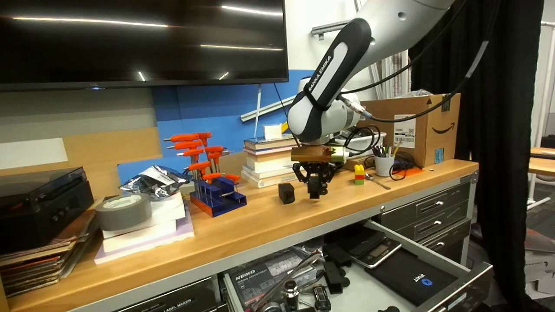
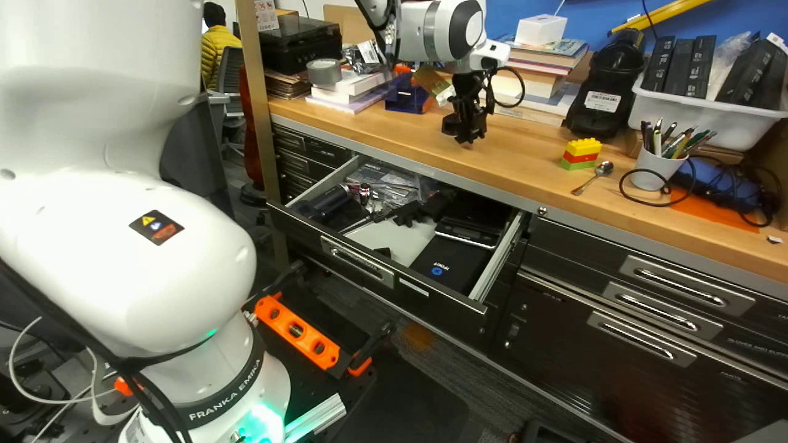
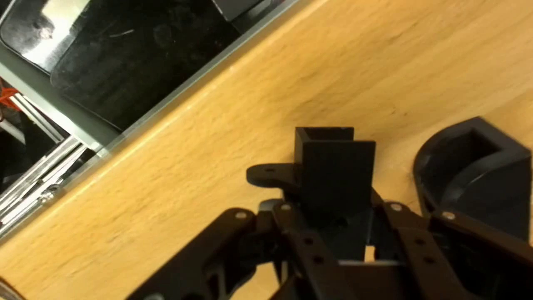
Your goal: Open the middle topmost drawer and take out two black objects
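Nearest the wrist camera, the claw (image 3: 341,216) is clenched on a chunky black part (image 3: 337,179), one of the two the task wants; its jaws stand no wider apart than the piece between them. That part points down over the wooden surface (image 1: 260,212); whether its lower end touches is hard to tell. Just beside it, the other black part (image 1: 286,193) rests on the surface, loose from the claw.

Below the surface's edge, the drawer (image 1: 362,286), topmost and with more drawers (image 2: 585,246) to either side, is pulled well out. It holds a scale (image 1: 377,253), a flat black case (image 1: 403,273) and other dark odds and ends.

So the opening is done and both pieces are out. What remains, as I judge it, is to set the gripped one down, let go and back away without knocking its neighbour.

Farther along the surface stands a toy-brick stack (image 1: 359,175), well apart from both.
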